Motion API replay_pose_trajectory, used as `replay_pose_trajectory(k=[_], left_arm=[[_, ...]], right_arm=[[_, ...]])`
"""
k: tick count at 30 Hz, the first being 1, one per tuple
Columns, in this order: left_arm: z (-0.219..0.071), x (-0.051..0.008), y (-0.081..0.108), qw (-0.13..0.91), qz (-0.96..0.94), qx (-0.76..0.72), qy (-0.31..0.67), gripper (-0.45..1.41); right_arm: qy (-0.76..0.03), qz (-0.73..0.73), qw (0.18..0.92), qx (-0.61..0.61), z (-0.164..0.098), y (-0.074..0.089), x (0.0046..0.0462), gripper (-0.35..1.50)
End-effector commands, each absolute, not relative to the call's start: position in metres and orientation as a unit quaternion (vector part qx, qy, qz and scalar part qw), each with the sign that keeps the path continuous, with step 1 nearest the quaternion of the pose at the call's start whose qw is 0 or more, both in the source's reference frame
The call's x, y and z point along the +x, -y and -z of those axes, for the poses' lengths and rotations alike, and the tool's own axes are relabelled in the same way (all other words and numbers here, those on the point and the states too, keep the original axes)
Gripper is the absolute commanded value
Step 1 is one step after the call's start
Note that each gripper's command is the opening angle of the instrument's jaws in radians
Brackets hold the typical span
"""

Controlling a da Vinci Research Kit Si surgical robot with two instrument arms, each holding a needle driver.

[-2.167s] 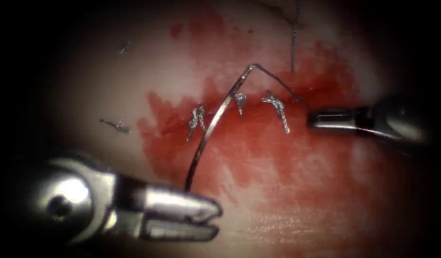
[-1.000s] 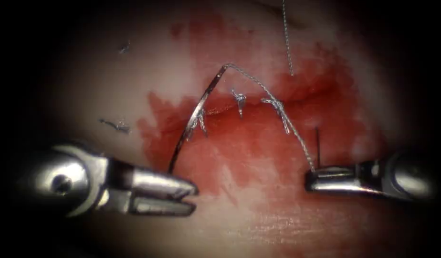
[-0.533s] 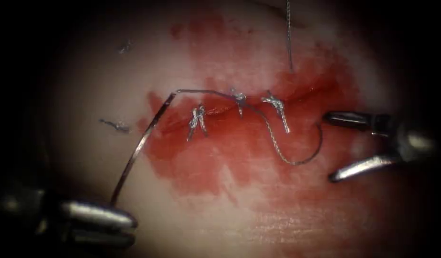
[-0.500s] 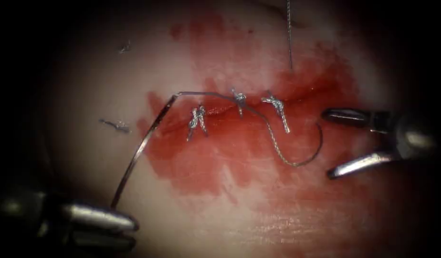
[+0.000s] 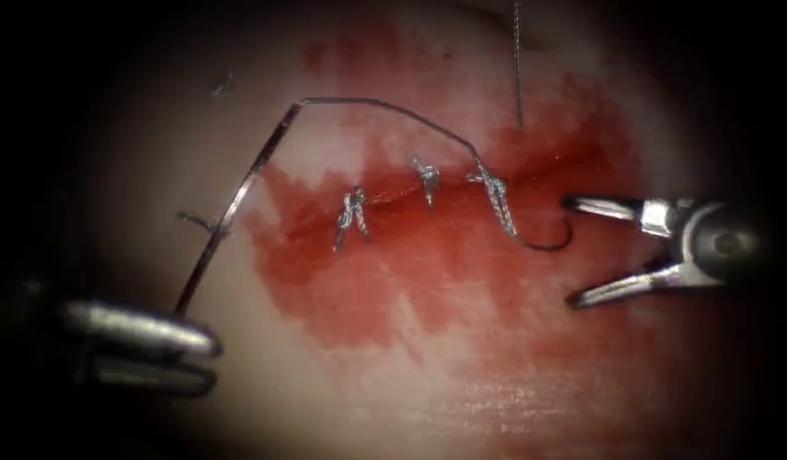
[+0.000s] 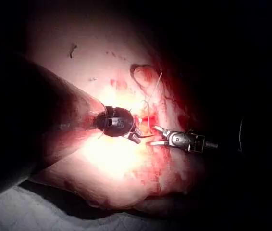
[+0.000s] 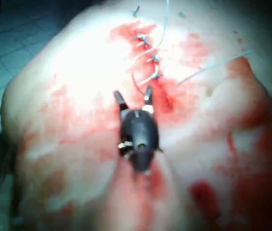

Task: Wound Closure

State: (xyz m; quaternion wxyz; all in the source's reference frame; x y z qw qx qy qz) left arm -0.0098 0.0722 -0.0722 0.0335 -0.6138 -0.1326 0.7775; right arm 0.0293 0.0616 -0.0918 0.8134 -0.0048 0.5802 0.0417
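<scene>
My left tool (image 5: 213,362) at the lower left is shut on the curved needle (image 5: 236,204) near its tip end. The needle is out of the tissue (image 5: 427,375) and slants up over the left side of the cut. The thread (image 5: 393,109) arcs from the needle's back end to the rightmost stitch (image 5: 494,192) and ends in a short curled tail (image 5: 555,243). My right tool (image 5: 568,251) stands open just right of that tail and holds nothing. It also appears as the right tool (image 7: 133,92) and the right tool (image 6: 161,136), facing the left tool (image 6: 135,137).
Three knotted stitches cross the cut; besides the rightmost there are the left stitch (image 5: 351,213) and the middle stitch (image 5: 426,175). Another strand (image 5: 517,68) drops from above to the tissue past the rightmost stitch. Red fluid (image 5: 385,273) covers the tissue around the cut. A cut thread end (image 5: 202,223) lies at the left.
The right tool opened, let go of the thread and rose. The left tool drew the needle to the left, and the slack loop of thread shrank to a short tail.
</scene>
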Motion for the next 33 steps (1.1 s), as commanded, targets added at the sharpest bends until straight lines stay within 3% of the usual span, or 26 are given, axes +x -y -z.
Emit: replay_pose_trajectory(k=[1,5,9,11,13,14,15,33], left_arm=[[0.0718,-0.0106,-0.0724,0.033,-0.778,-0.614,0.13,-0.35],[0.0715,-0.0113,-0.0719,0.033,-0.777,-0.615,0.129,-0.35],[0.0715,-0.0113,-0.0719,0.032,-0.777,-0.615,0.129,-0.35],[0.0715,-0.0112,-0.0719,0.032,-0.777,-0.615,0.129,-0.35],[0.0715,-0.0112,-0.0719,0.032,-0.777,-0.615,0.129,-0.35],[0.0715,-0.0112,-0.0719,0.032,-0.777,-0.615,0.129,-0.35],[0.0715,-0.0112,-0.0719,0.032,-0.777,-0.615,0.129,-0.35],[0.0707,-0.0117,-0.0716,0.03,-0.777,-0.615,0.127,-0.35]], right_arm=[[-0.58,-0.037,0.813,-0.02,0.0913,-0.0618,0.0303,1.01],[-0.578,-0.014,0.814,-0.056,0.0915,-0.0614,0.0313,0.84],[-0.577,-0.008,0.814,-0.062,0.0917,-0.0611,0.0317,0.52],[-0.573,-0.003,0.818,-0.061,0.0913,-0.0613,0.0312,0.15],[-0.564,-0.007,0.823,-0.065,0.0908,-0.0618,0.0305,0.02],[-0.558,-0.008,0.827,-0.066,0.0904,-0.062,0.03,-0.3],[-0.556,-0.007,0.829,-0.064,0.0902,-0.0621,0.0298,-0.35],[-0.563,0.013,0.826,-0.021,0.0927,-0.0599,0.0305,-0.35]])
